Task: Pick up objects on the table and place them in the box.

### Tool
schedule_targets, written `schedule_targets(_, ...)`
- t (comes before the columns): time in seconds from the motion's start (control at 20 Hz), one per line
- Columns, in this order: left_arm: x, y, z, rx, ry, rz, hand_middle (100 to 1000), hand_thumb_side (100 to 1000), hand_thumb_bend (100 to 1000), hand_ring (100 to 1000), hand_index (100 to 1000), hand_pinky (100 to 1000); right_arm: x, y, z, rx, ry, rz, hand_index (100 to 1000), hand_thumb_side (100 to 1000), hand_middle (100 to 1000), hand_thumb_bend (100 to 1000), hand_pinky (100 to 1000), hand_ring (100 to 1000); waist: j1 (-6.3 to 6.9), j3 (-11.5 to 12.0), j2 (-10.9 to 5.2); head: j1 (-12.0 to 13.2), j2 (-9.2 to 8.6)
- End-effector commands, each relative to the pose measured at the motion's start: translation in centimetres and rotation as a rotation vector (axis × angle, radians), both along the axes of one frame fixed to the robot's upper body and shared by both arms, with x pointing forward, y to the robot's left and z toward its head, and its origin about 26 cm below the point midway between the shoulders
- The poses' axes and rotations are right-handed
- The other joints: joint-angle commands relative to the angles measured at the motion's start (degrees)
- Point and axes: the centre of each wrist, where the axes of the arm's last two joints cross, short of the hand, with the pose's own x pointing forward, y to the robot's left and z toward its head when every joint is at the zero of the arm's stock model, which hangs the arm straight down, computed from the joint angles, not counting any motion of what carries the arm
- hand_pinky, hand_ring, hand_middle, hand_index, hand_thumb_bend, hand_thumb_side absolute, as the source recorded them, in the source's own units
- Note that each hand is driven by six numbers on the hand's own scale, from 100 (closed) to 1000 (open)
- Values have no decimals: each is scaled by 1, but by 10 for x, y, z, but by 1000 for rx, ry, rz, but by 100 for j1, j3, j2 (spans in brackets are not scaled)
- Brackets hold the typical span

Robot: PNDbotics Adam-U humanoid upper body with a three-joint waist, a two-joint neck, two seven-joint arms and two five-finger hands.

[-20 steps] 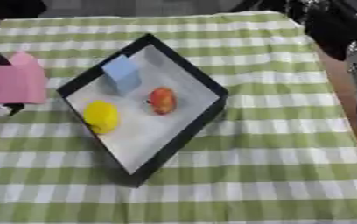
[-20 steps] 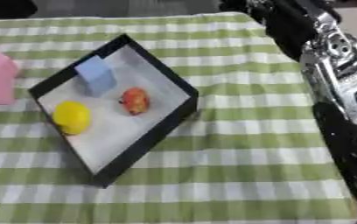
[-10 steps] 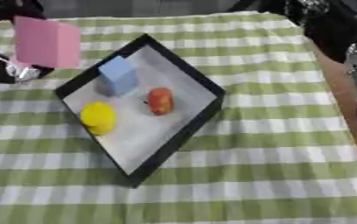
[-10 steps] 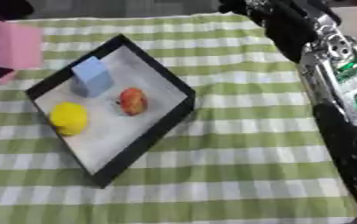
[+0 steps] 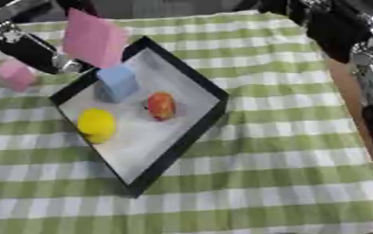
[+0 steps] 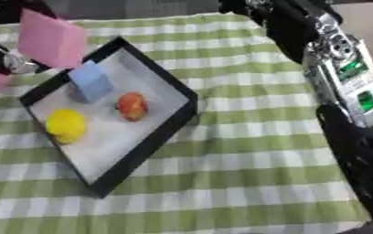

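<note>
A black-rimmed box (image 5: pixel 191 132) with a white floor lies askew on the green checked cloth. In it are a light blue block (image 5: pixel 118 81), a red-orange fruit (image 5: pixel 162 105) and a yellow fruit (image 5: pixel 97 124). My left hand (image 5: pixel 31 51) is shut on a large pink block (image 5: pixel 93 39), held in the air over the box's far left corner. A smaller pink thing (image 5: pixel 15 75) lies on the cloth left of the box. My right arm (image 6: pixel 346 77) runs down the right side; its dark upper end (image 6: pixel 262 16) is by the table's far edge.
The cloth (image 5: pixel 285 151) stretches bare to the right of the box and in front of it. The table's brown edge (image 5: pixel 346 91) shows at the right, beside the right arm.
My left hand has lifted the pink block from the cloth at the left and carried it up and right, to the box's far corner. The camera has shifted too.
</note>
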Motion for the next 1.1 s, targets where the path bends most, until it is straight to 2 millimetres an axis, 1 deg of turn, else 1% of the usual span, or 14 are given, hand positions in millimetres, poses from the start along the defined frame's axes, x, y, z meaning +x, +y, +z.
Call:
schedule_targets(0.05,11,-2,-3,23,-17,-3,462,100,335,554,557,709,-1,0,9,-3,-26,8,761,588,664,100,964,753,50,-2,-191,-84,-13)
schedule_targets(0.2,21,-4,-16,19,-7,-7,461,100,313,551,557,710,-1,0,9,-1,-25,7,761,589,664,100,964,753,34,-8,-190,-120,-13)
schedule_targets(0.4,25,-12,-27,19,5,-33,476,100,311,564,569,723,-1,1,9,0,-27,12,760,589,664,100,964,754,11,-37,-190,-134,-13)
schedule_targets(0.45,26,-14,-29,25,10,-41,488,100,384,577,578,730,-1,1,10,0,-28,12,760,598,664,100,964,754,8,-43,-190,-136,-13)
schedule_targets(0.5,26,-15,-30,34,17,-49,505,100,322,590,588,738,-1,1,10,0,-28,13,760,589,664,100,964,754,7,-48,-189,-138,-13)
schedule_targets(0.8,27,-18,-37,75,63,-93,643,100,338,693,700,787,-1,1,9,-3,-26,13,760,594,664,100,964,754,10,-60,-168,-144,-13)
schedule_targets(0.85,27,-18,-38,82,71,-100,648,100,339,696,704,789,-1,1,10,-4,-26,13,760,594,664,100,964,754,10,-62,-165,-145,-13)
schedule_targets(0.9,27,-18,-38,92,78,-106,699,100,351,732,748,803,-1,1,10,-5,-26,13,760,591,664,100,964,754,10,-65,-160,-147,-13)
schedule_targets(0.95,27,-18,-39,103,86,-111,708,100,353,739,756,807,-1,1,10,-5,-26,13,760,590,664,100,964,754,9,-66,-156,-151,-13)
schedule_targets(1.0,27,-18,-39,113,94,-116,741,100,366,761,786,820,-1,1,10,-6,-26,13,760,589,664,100,964,754,10,-67,-153,-156,-13)
schedule_targets(1.1,27,-19,-39,132,106,-128,776,100,394,792,819,838,0,1,9,-7,-25,12,760,588,664,100,964,754,11,-66,-150,-162,-13)
